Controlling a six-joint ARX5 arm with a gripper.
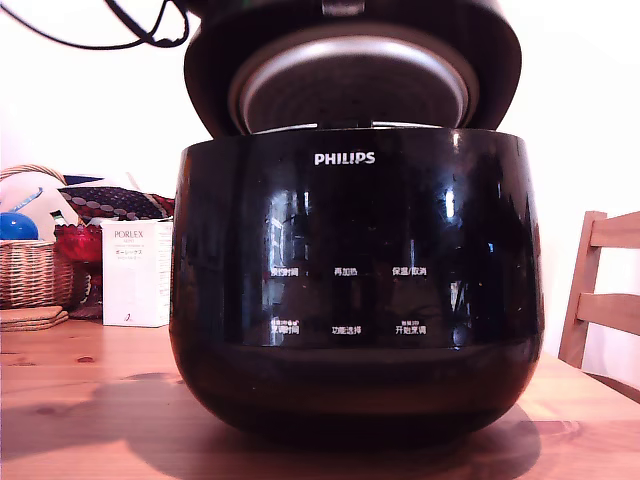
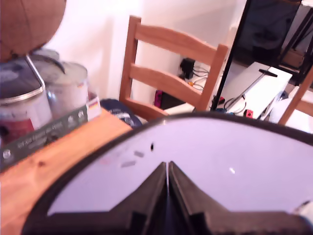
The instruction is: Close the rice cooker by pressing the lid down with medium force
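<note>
While the rice cooker [image 1: 355, 290] fills most of the exterior view, we lose the top of its raised lid [image 1: 352, 70] past the upper edge of that picture, and neither arm nor gripper shows there. We see the cooker standing on a wooden table [image 1: 80, 400], glossy black and rounded, its front facing the camera with the white PHILIPS logo [image 1: 344, 158] above two rows of white Chinese labels that we cannot read clearly. The lid is partly open, tilted up and back from the body, its silver-white inner plate [image 1: 350, 85] facing forward and down over the pot's mouth. A black cable [image 1: 110, 30] loops at the exterior view's upper left.

From the wrist view we see the gripper [image 2: 167, 169], its two dark fingers [image 2: 146, 193] brought together with only a hairline between them, tips pointing at the lid's outer top [image 2: 220, 161], which glares pale under the light. Whether the tips touch that surface we cannot tell. Beyond the lid's rim stands a wooden chair [image 2: 171, 73]; metal cans [image 2: 44, 93] appear blurred on the table.

At the exterior view's left sit a wicker basket [image 1: 30, 270] and a white box [image 1: 136, 272]; a chair [image 1: 605, 290] is cut off at the right.
</note>
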